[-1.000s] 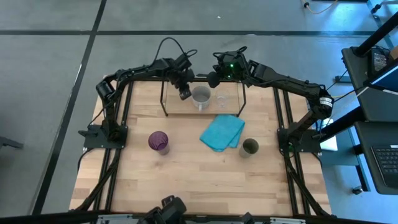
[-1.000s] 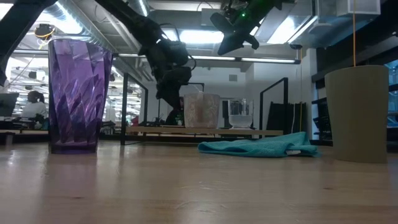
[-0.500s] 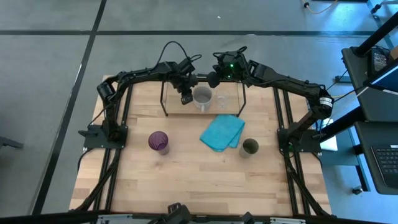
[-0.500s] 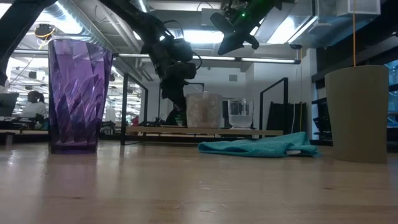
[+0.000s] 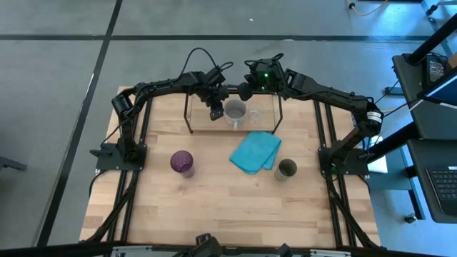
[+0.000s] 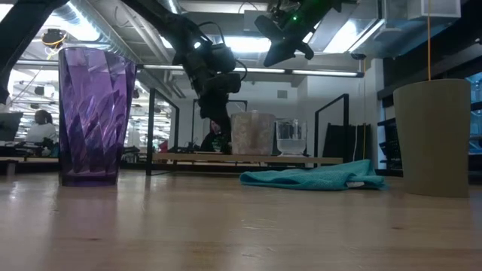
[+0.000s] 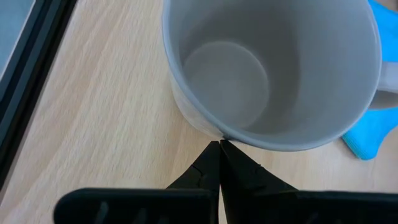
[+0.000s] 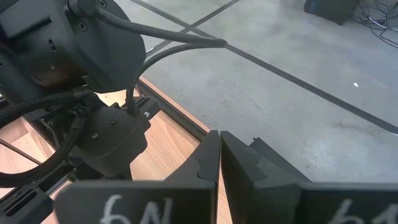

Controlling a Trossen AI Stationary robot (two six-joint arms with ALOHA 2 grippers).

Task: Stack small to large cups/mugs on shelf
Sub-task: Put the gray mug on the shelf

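Note:
The grey mug (image 5: 235,111) stands upright on the light wooden base of the black wire shelf (image 5: 188,114), with the small clear glass (image 5: 255,114) just to its right. My left gripper (image 5: 216,113) is shut, with its tips at the mug's left side (image 7: 219,146). My right gripper (image 5: 245,91) is shut and empty, high above the shelf's far rail (image 8: 219,140). The purple tumbler (image 5: 181,163) and the olive-green cup (image 5: 286,168) stand on the table in front of the shelf. My left gripper pushes the mug's outer wall just below the rim (image 7: 225,138) with its shut fingertips, away from the handle (image 7: 388,96). The fingers slant down from the table's left. The mug stands upright on the shelf's wooden base (image 6: 196,158).
A folded turquoise cloth (image 5: 255,152) lies on the table between the tumbler and the olive cup, just in front of the shelf. The shelf's thin uprights and rails (image 6: 151,128) stand around the mug and the glass. Bare table lies toward the near edge.
My left gripper has gone toward the table's right edge with its fingers shut. The grey mug has slid upright along the shelf base toward the clear glass, and the gap between them has narrowed.

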